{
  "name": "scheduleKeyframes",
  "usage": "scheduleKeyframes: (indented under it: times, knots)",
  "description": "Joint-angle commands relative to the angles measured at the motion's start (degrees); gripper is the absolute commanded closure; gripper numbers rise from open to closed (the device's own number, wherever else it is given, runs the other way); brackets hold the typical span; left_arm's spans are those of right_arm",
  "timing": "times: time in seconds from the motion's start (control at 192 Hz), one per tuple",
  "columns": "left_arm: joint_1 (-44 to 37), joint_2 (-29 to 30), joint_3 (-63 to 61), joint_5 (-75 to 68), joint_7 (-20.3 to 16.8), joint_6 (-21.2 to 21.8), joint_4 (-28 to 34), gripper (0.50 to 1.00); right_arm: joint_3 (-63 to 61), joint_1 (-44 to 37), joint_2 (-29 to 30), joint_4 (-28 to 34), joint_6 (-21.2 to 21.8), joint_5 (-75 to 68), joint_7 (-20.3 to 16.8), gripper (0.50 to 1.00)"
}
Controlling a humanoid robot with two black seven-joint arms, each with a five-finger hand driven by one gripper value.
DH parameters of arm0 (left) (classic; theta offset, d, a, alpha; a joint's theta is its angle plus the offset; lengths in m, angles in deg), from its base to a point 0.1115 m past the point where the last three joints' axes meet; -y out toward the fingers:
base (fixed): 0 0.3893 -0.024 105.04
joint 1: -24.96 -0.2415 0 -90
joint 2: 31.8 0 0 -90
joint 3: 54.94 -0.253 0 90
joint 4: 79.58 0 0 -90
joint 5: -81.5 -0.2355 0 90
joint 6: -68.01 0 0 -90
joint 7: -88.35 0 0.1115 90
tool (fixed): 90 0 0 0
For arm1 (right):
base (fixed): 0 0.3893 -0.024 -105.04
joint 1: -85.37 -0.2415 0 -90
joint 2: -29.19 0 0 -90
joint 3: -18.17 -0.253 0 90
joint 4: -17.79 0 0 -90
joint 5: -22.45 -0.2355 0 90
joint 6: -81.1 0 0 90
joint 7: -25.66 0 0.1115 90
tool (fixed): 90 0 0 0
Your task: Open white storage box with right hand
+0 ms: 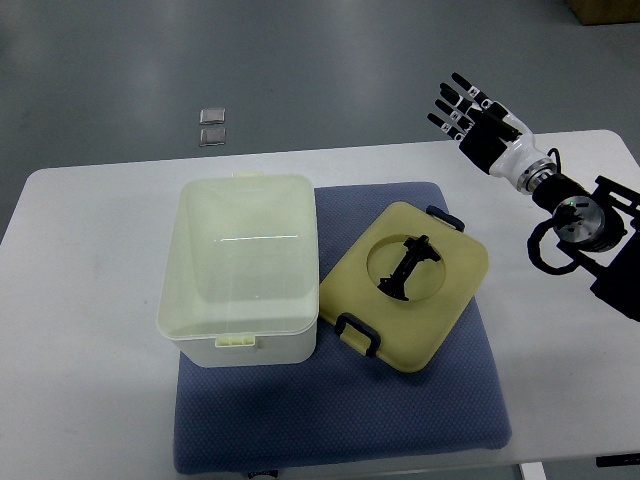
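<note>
Already the white storage box (240,272) is seen without its cover: it stands on the left part of a blue mat (420,420) laid on the white bench (90,330), and its interior is visible and holds nothing that can be made out. The lid (405,285), cream-coloured with black latches (357,335) at the middle of two opposite sides and a black handle (405,268) in a round recess, lies flat on the mat just beside the box, its near corner close to or touching the box wall; which of the two cannot be told. The task is therefore judged to be essentially done.

The right hand (478,118) is held up over the far right corner of the bench, well apart from both box and lid, with its fingers (452,100) spread and straight and nothing gripped. The left hand is not in view.

From here, few risks are judged to remain. If the right arm is swung inward low across the mat, the lid could be struck and slid against the box, or pushed toward the mat's near edge. The box looks light and empty, so it could be nudged or tipped by a sideways knock. The mat itself could be dragged if the lid's latches are caught by the fingers. A high, outward path is judged the safest for the arm.

Two small grey squares (212,127) lie on the floor beyond the bench and are not involved.
</note>
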Motion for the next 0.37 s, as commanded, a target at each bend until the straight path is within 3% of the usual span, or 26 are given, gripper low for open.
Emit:
scheduleKeyframes:
  times: [0.0,0.366]
  knots:
    - [0.0,0.0,0.0,-0.1,0.0,0.0,0.0,0.5,0.2,0.0,0.0,-0.1,0.8,1.8,-0.2,0.572]
    - [0.0,0.0,-0.1,-0.1,0.0,0.0,0.0,0.5,0.2,0.1,1.3,-0.1,0.6,3.8,-0.1,0.572]
